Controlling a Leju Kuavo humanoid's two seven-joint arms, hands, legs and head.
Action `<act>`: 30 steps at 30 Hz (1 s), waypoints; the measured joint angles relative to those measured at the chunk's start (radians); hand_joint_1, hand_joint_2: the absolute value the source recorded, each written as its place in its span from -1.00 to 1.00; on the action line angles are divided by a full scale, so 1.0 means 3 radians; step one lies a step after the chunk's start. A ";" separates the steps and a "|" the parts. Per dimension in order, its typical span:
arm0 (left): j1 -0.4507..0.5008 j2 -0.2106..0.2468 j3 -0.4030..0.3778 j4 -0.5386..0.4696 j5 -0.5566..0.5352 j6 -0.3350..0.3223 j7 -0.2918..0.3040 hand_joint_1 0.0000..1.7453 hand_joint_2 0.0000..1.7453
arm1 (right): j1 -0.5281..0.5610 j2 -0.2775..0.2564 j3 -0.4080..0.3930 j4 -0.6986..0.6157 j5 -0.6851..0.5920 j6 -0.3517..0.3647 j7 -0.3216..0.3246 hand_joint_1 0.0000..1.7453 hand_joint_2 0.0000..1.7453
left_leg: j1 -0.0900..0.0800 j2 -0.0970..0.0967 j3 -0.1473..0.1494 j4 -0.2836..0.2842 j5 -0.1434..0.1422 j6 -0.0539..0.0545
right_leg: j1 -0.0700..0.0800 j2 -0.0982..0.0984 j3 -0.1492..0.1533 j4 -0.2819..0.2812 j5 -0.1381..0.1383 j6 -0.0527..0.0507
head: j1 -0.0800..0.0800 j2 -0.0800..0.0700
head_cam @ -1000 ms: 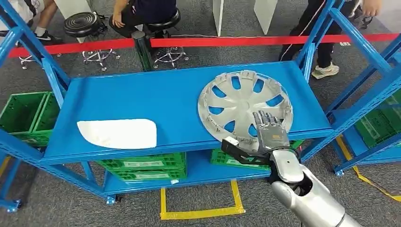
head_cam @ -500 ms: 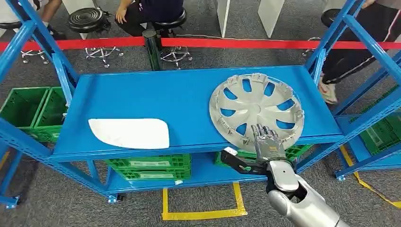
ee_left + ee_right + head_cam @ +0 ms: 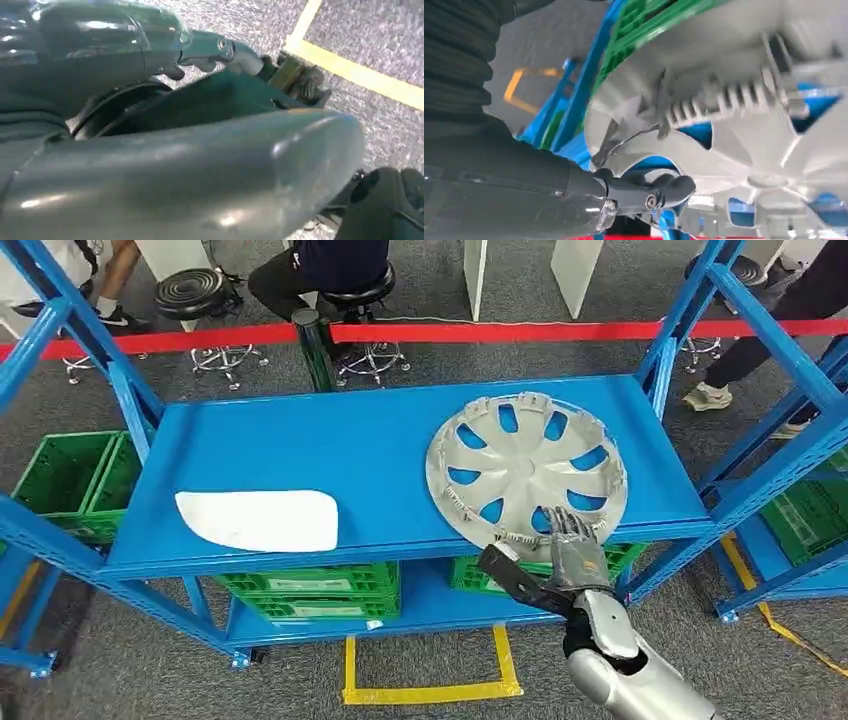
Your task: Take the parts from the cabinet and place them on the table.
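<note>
Reaching for hubcap [image 3: 527, 470] – nothing moved off the shelf [image 3: 300, 440] yet.
Right hand [image 3: 575, 552] spread, fingers on its near rim; white panel [image 3: 258, 520] untouched at left; left hand's state unclear.

Robot hand [image 3: 574, 550] at hubcap [image 3: 527, 469] rim

Bright even light; both wrist views blurred, with glare.

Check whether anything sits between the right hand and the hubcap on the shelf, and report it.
Nothing visible stands between them. The right hand is already at the near rim of the hubcap, fingers over its edge. The white panel lies well off to the side on the same blue shelf.
</note>
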 joint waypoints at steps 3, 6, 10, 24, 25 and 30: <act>0.0010 0.0023 0.0000 0.0000 0.0014 0.0027 -0.0010 -1.00 -1.00 | 0.0047 -0.0008 -0.0038 0.0028 -0.0063 -0.0142 0.0000 -1.00 1.00 | -0.0017 -0.0008 0.0405 -0.0704 0.0215 0.0063 | 0.0028 -0.0005 0.0007 0.0017 -0.0025 0.0032 | -0.0003 0.0000; 0.0031 0.0043 0.0000 -0.0013 0.0039 0.0057 -0.0015 -1.00 -1.00 | 0.0167 -0.0061 -0.0159 0.0064 -0.0091 -0.0220 0.0000 -1.00 1.00 | -0.0023 -0.0026 0.0429 -0.0754 0.0214 0.0090 | 0.0017 -0.0009 0.0020 0.0007 -0.0024 0.0079 | -0.0003 0.0000; 0.0047 0.0071 0.0001 -0.0019 0.0057 0.0098 -0.0019 -1.00 -1.00 | 0.0310 -0.0121 -0.0271 0.0080 -0.0131 -0.0291 0.0000 -1.00 1.00 | 0.0010 -0.0044 0.0455 -0.0785 0.0235 0.0158 | 0.0006 0.0018 -0.0046 0.0263 -0.0239 0.0162 | 0.0014 0.0000; 0.0063 0.0131 0.0009 -0.0031 0.0151 0.0189 -0.0122 -1.00 -1.00 | 0.0580 -0.0188 -0.0488 0.0127 -0.0012 -0.0063 -0.0001 1.00 1.00 | -0.0060 -0.0024 0.0466 -0.0773 0.0202 0.0180 | -0.0024 0.0052 0.0112 -0.0040 -0.0066 0.0155 | -0.0003 0.0000; 0.0063 0.0131 0.0009 -0.0031 0.0163 0.0196 -0.0137 -1.00 -1.00 | 0.0601 -0.0201 -0.0526 0.0118 0.0018 -0.0034 0.0000 1.00 1.00 | -0.0057 -0.0021 0.0466 -0.0774 0.0202 0.0180 | -0.0021 0.0054 0.0112 -0.0040 -0.0067 0.0153 | -0.0003 0.0000; 0.0064 0.0131 0.0009 -0.0039 0.0174 0.0197 -0.0161 -1.00 -1.00 | 0.0677 -0.0243 -0.0669 0.0067 0.0054 0.0000 0.0003 1.00 1.00 | -0.0052 -0.0018 0.0465 -0.0775 0.0203 0.0174 | -0.0015 0.0056 0.0112 -0.0039 -0.0069 0.0147 | -0.0004 0.0000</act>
